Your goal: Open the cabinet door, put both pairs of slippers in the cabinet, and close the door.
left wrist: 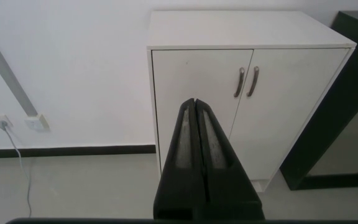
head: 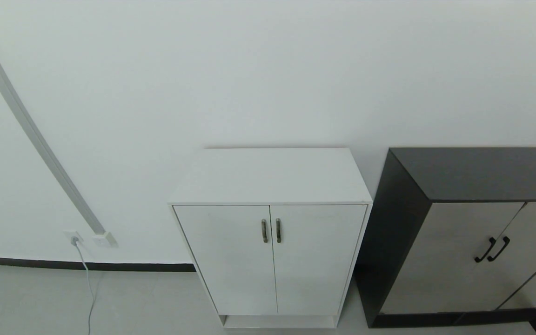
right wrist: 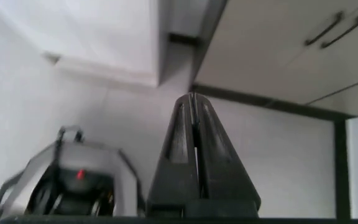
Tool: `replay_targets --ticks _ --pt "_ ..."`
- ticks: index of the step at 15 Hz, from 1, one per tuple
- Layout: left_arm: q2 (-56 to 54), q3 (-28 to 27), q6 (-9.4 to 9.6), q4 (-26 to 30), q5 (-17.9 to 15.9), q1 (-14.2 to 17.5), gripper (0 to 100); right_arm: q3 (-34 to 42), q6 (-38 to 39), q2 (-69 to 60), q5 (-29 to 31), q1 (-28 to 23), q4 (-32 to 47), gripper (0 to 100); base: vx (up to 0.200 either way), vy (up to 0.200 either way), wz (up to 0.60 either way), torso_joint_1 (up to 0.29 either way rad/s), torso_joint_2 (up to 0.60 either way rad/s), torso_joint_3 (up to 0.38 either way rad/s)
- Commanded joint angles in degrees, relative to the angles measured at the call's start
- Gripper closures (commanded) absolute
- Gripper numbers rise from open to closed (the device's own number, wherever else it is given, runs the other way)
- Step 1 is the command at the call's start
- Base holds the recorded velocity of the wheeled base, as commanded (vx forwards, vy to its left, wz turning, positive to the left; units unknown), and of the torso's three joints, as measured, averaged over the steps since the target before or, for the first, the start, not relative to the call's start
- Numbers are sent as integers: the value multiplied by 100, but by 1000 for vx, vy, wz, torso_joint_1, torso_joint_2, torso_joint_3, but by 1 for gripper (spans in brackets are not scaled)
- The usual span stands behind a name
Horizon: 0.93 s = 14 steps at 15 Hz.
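White wall (head: 268,70), cabinet (head: 270,260) shut, L pincer (left wrist: 194,106) clenched facing it, R pincer (right wrist: 193,99) clenched nr grey device (right wrist: 73,180)

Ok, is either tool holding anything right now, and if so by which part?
Nothing is held: the left tool and the right tool are both shut and empty.

Floor (head: 30,302): pale grey and smooth, it met the wall (head: 249,70) along a black skirting strip (head: 110,266)
White cabinet (head: 272,251): stood on the floor against the wall, both doors shut, with a shallow recess at its foot
Dark cabinet (head: 440,251): stood on the floor just beside the white one, on the robot's right, a narrow gap between them
Cable (head: 92,298): hung from a wall socket (head: 73,237) and trailed over the floor, well left of the white cabinet
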<state>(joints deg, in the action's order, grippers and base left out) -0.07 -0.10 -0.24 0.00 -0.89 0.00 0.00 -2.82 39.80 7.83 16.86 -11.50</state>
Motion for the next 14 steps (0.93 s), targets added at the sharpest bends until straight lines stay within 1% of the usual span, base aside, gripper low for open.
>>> replay_targets --ticks 1,4,5,6,8,9,10,12,13,14 --pt "7 1 -2 0 1 0 100 0 -35 -1177 -413 28 789 100 0 0 0 0 0 0" --pt "7 1 -2 0 10 0 100 -26 -8 -1616 -580 63 1018 100 0 0 0 0 0 0" --pt "7 1 -2 0 1 0 100 0 27 -1765 -827 125 1167 100 0 0 0 0 0 0" --pt "7 1 -2 0 1 0 100 -9 115 -1809 -871 204 1167 100 0 0 0 0 0 0" --pt "7 1 -2 0 1 0 100 0 185 -1915 -853 72 1158 100 0 0 0 0 0 0" --pt "7 1 -2 0 10 0 100 0 185 -2047 -853 -165 1158 100 0 0 0 0 0 0" --pt "7 1 -11 0 10 0 100 -9 185 -2258 -853 -535 1158 100 0 0 0 0 0 0" --pt "7 1 -20 0 10 0 100 0 185 -2732 -853 -956 1158 100 0 0 0 0 0 0" --pt "7 1 -20 0 10 0 100 0 185 -2864 -853 -1062 1158 100 0 0 0 0 0 0" --pt "7 1 -20 0 10 0 100 -9 185 -3216 -853 -1405 1158 100 0 0 0 0 0 0"
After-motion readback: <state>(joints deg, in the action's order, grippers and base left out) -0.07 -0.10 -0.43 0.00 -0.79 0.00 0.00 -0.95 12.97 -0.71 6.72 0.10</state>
